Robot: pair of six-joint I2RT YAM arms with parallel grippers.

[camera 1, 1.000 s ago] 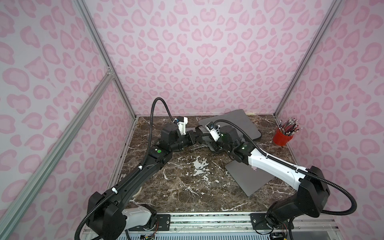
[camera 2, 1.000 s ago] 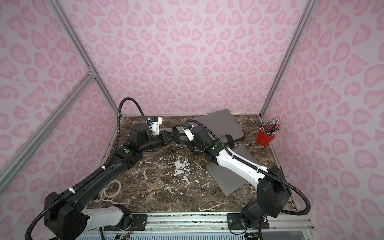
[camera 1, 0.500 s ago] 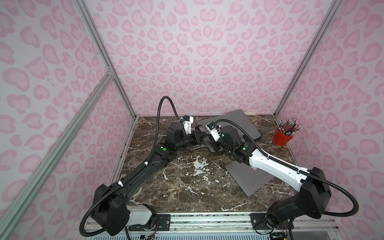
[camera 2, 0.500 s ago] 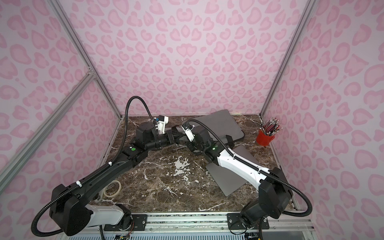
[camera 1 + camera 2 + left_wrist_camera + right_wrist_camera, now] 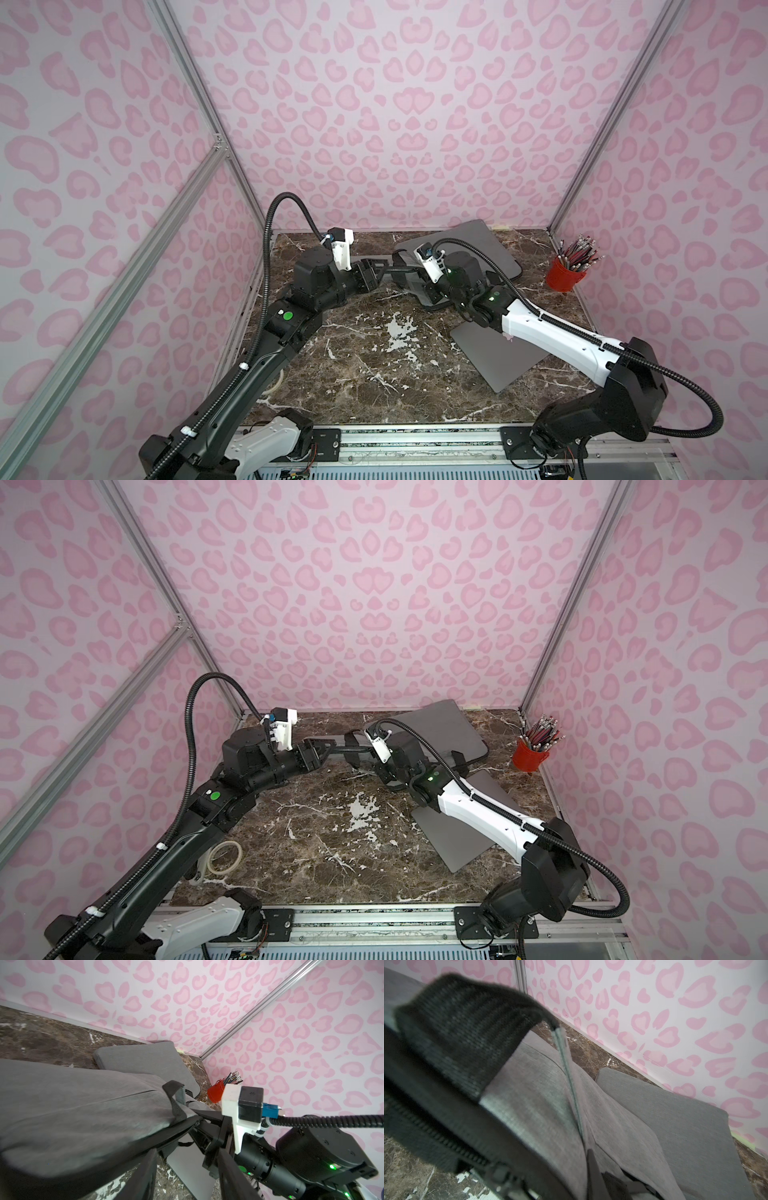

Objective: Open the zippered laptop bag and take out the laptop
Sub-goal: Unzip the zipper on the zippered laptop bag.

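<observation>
Left claw (image 5: pixel 380 271) level beside laptop bag (image 5: pixel 478 243)

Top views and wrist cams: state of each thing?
Bag: unzipped, one edge lifted.
Laptop: out of bag, flat on table, lid shut.
Left pincer: open.
Right pincer: shut on bag edge.
Pencil cup: upright, full.
Tape roll: lying flat.

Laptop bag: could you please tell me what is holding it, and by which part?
The right gripper pinches the laptop bag at its zipper edge beside the black handle; the left gripper is open, empty.
</observation>
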